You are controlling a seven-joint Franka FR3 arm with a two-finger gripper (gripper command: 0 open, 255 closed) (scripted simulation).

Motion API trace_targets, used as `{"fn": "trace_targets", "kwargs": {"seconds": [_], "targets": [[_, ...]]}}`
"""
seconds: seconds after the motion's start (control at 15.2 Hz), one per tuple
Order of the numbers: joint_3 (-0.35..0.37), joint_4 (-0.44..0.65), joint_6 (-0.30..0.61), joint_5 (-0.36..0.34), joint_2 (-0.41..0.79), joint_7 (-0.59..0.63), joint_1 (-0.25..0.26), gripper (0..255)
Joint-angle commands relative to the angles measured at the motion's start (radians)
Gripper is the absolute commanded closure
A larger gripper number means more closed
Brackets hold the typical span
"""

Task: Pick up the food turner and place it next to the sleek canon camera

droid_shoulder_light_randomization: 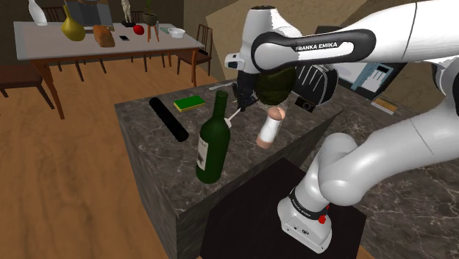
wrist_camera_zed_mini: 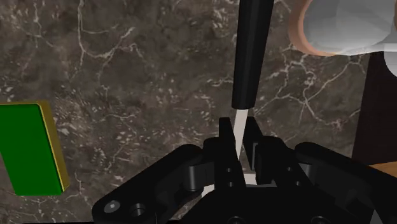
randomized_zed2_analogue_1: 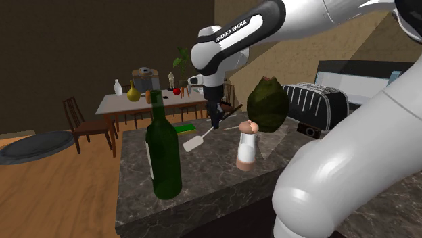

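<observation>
The gripper (wrist_camera_zed_mini: 240, 151) has its fingers pinched on the turner (wrist_camera_zed_mini: 248, 76), right on the thin white neck (wrist_camera_zed_mini: 239, 127) where it comes out of the black handle (wrist_camera_zed_mini: 253, 32), over the dark marble counter (droid_shoulder_light_randomization: 147, 143). In the second exterior view the white blade (randomized_zed2_analogue_1: 191, 143) sits low on the bottle (randomized_zed2_analogue_1: 162, 152) side of the gripper. Can't tell if it's touching the counter or just off it. Handling-wise the turner looks light and stiff, so weight shouldn't be an issue. The neck is skinny and smooth-looking though, and a two-finger pinch there probably lets it pivot, with the handle wanting to sag one way and the blade the other. A hold on the fatter handle, nearer the balance point, would likely be steadier, but the neck grip seems workable if the move is slow. Nothing about the turner looks fragile. The camera (randomized_zed2_analogue_1: 308, 130) sits at the foot of the toaster (randomized_zed2_analogue_1: 314, 105), well apart from the turner, past the shaker (randomized_zed2_analogue_1: 247, 145) and the green lump (randomized_zed2_analogue_1: 265, 105). The carry probably needs enough height to clear those, and the long handle could clip the shaker if it swings.
</observation>
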Motion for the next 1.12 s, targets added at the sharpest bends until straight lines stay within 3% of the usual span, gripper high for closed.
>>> {"fn": "trace_targets", "kwargs": {"seconds": [0.0,0.53,1.06], "targets": [[-0.026,-0.037,-0.009,-0.026,-0.050,-0.036,-0.026,255],[-0.159,-0.103,-0.049,-0.142,-0.185,-0.209,-0.144,255],[-0.315,-0.090,-0.074,-0.261,-0.238,-0.404,-0.253,255]]}}
